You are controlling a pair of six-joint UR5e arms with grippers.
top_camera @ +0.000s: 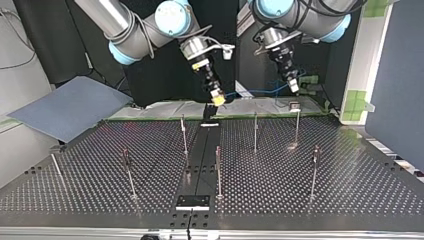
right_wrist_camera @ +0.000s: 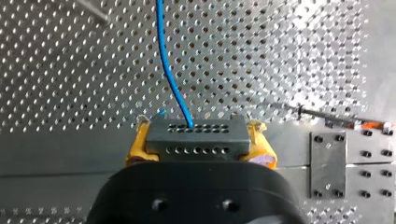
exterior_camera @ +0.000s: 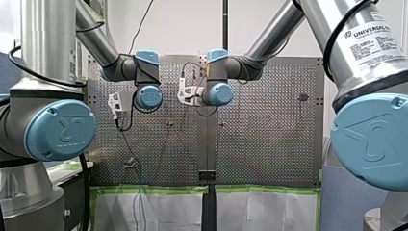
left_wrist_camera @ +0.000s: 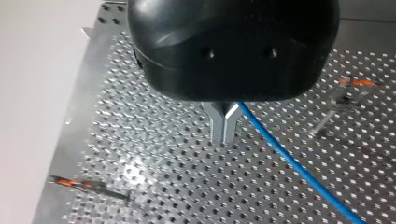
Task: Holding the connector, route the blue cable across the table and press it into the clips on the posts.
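The connector [right_wrist_camera: 194,140] is clamped between the right gripper's [right_wrist_camera: 200,134] yellow pads. The blue cable [left_wrist_camera: 289,161] is pinched in the left gripper's [left_wrist_camera: 224,139] closed fingers. No clips on the posts [top_camera: 255,131] appear filled yet.

The perforated metal desk [top_camera: 330,200] is split by a dark centre strip [top_camera: 201,160] running from the edge nearest the top view's camera to the far edge. A black plate [top_camera: 192,201] lies on the strip's near end and a smaller plate [top_camera: 210,124] on its far end. Thin posts [top_camera: 255,132] stand upright on both sides of the strip, two just beside it, the others well apart. Green tape [exterior_camera: 154,190] lines the desk's edge beyond the strip's far end.
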